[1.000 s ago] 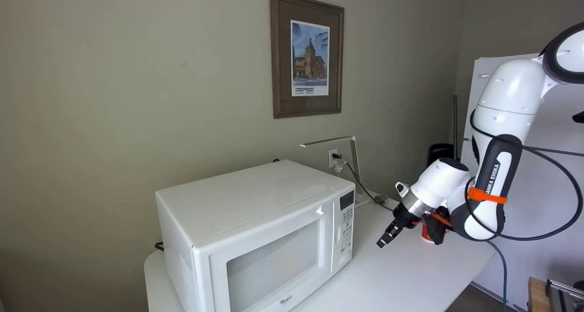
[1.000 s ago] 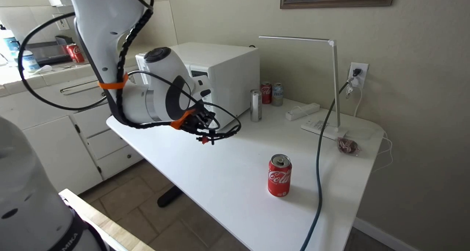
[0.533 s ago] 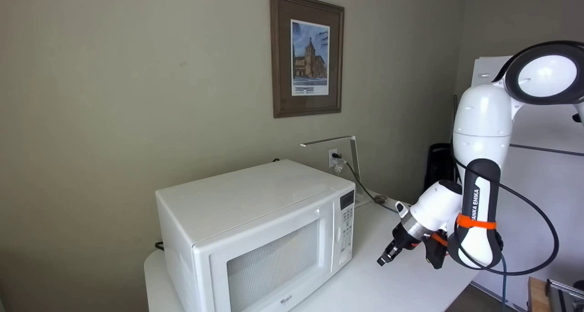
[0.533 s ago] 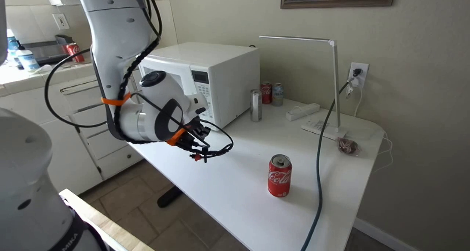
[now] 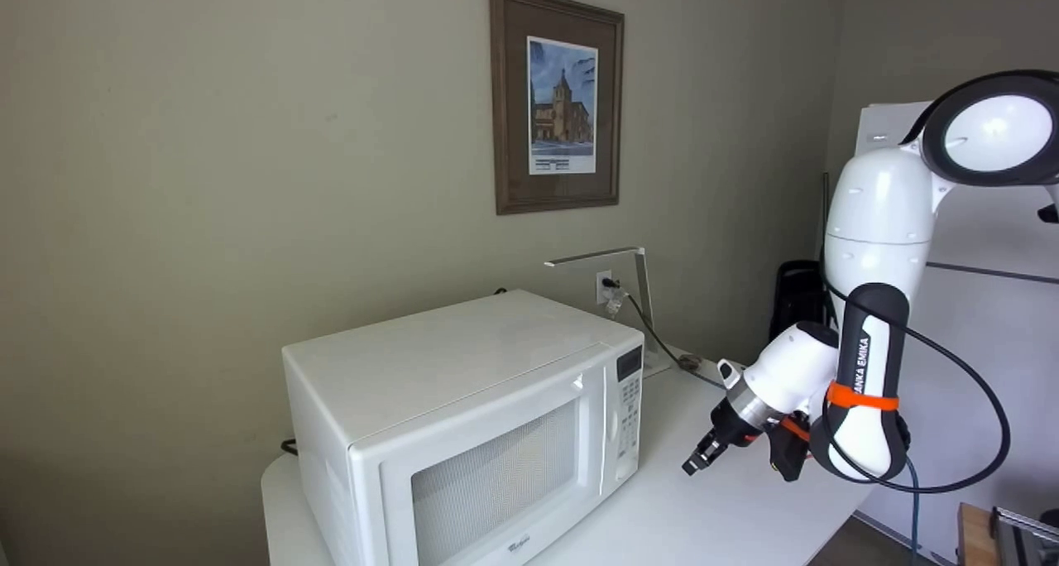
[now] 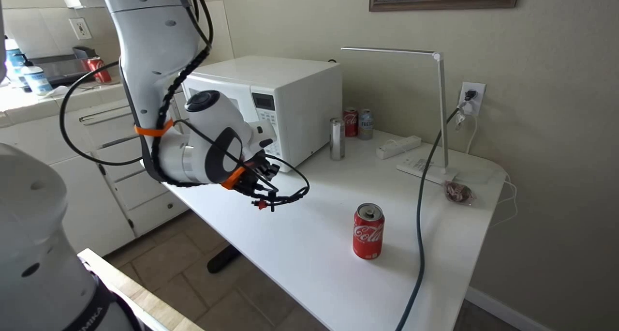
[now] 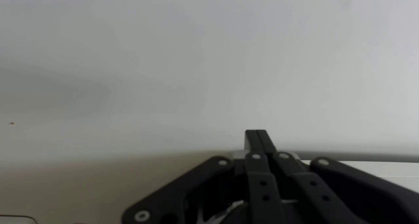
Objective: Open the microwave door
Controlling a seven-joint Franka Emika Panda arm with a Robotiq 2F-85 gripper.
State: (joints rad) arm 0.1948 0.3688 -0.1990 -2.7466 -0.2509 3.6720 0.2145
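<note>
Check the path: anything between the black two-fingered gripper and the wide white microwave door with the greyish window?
Nothing visible blocks it. In an exterior view, the narrow white control strip is nearer the gripper but sits beside the door, not across it. The red metal soda can stands off that path.

In an exterior view, the microwave point(image 5: 463, 429) bars nine o'clock from the fingers point(image 5: 692, 467), open counter point(image 5: 662, 477) between; in an exterior view, a red can point(image 6: 368, 232) stands at four.

Black hand point(image 7: 256, 132), fingertips point(image 7: 251, 140) together
</note>
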